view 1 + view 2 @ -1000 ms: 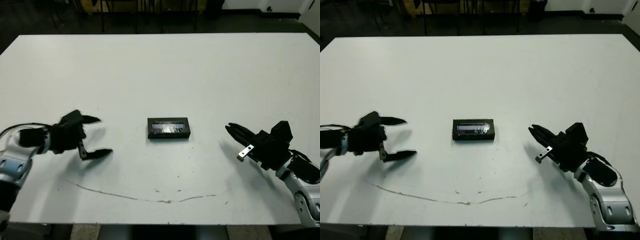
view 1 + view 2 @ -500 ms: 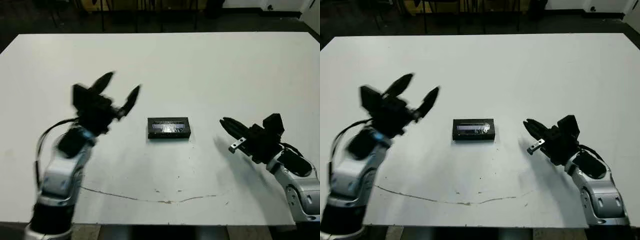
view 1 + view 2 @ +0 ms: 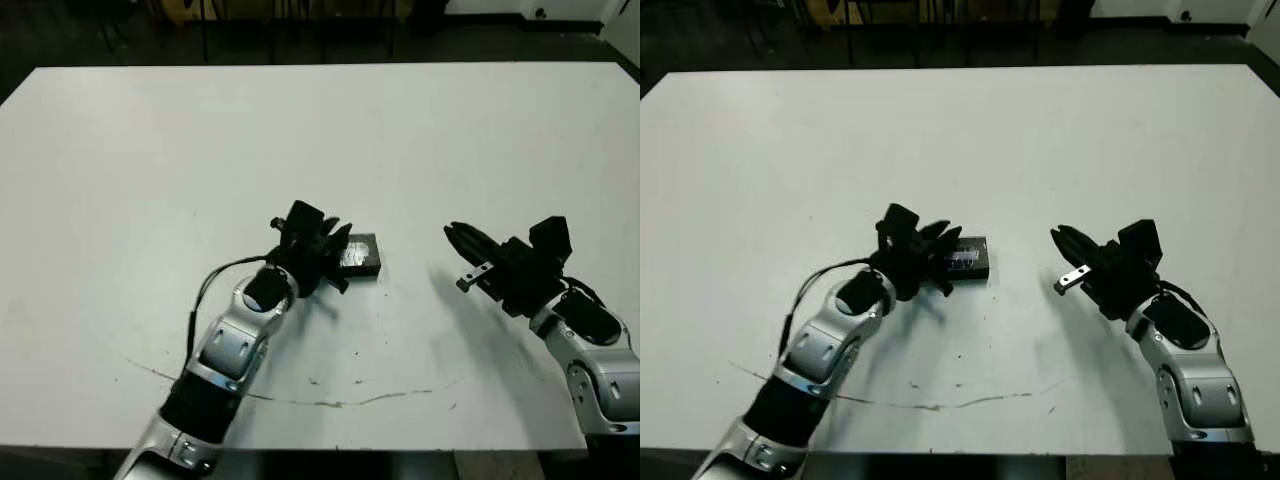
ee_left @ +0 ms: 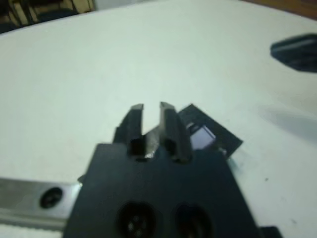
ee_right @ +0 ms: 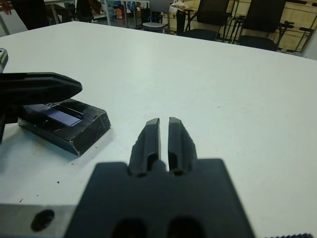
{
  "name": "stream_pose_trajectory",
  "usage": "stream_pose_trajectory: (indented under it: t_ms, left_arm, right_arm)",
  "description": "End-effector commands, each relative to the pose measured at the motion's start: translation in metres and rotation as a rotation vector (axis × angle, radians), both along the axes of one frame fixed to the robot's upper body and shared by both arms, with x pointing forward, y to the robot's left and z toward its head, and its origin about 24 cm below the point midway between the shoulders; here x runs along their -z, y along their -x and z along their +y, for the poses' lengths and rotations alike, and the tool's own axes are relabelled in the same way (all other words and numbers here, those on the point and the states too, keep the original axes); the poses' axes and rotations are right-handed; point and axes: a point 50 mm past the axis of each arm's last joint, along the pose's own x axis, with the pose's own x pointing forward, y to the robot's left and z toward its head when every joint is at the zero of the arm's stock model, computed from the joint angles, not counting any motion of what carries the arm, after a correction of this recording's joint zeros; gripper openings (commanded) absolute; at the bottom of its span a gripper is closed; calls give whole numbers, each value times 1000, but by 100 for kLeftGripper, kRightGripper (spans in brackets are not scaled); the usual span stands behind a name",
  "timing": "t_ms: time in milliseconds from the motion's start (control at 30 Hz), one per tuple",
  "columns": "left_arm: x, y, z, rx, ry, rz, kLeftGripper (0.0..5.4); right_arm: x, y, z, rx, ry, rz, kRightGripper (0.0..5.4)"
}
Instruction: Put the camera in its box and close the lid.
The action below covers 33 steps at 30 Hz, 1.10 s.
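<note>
Our L gripper point(image 3: 322, 243) swung in over the lid point(image 3: 362, 256), fingers nearly together; R gripper point(image 3: 462, 243), fingers together, waits beside it—box looks closed already.

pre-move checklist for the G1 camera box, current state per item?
1. lid on box, pale strip up: ok.
2. camera inside: cannot tell, the closed lid hides it.
3. lid seated flush all round: cannot tell, the left gripper covers the box's left end.
4. Left gripper touching the box: cannot tell.
5. right gripper apart from the box, off to its right: ok.
6. Both grippers' fingers together, holding nothing: ok.
</note>
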Motion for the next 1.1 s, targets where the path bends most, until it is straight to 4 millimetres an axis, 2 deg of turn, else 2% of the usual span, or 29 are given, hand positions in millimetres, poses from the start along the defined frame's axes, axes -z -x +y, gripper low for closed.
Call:
stream_pose_trajectory:
  t_ms: [33, 200, 300, 400, 500, 633, 733, 833, 967, 1100]
  left_arm:
    - [48, 17, 13, -47, -89, 205, 1]
    - [67, 28, 27, -74, -136, 298, 1]
    - [71, 31, 35, -90, -138, 340, 1]
    - [68, 32, 43, -136, -62, 345, 1]
    - [50, 33, 52, -152, 90, 254, 1]
    - [9, 31, 77, -148, 180, -5, 1]
    - [-27, 30, 108, -161, 138, -262, 1]
    - [-48, 27, 140, -248, 147, -421, 1]
    - [-53, 26, 176, -449, 157, -539, 1]
    - [-38, 32, 185, -538, 155, -555, 1]
  right_arm:
    - [4, 0, -3, 8, -4, 20, 0]
    - [2, 1, -1, 20, 5, 31, 0]
    - [2, 2, -1, 19, 8, 35, 0]
    - [3, 3, -1, 13, 3, 31, 0]
    - [4, 5, 0, 14, -11, 23, 0]
    - [5, 8, 3, 42, -28, 15, 0]
    - [4, 10, 7, 80, -37, -1, 0]
    - [2, 12, 11, 113, -44, -24, 0]
    - [2, 11, 16, 129, -63, -46, 0]
    - [2, 11, 18, 142, -74, -49, 0]
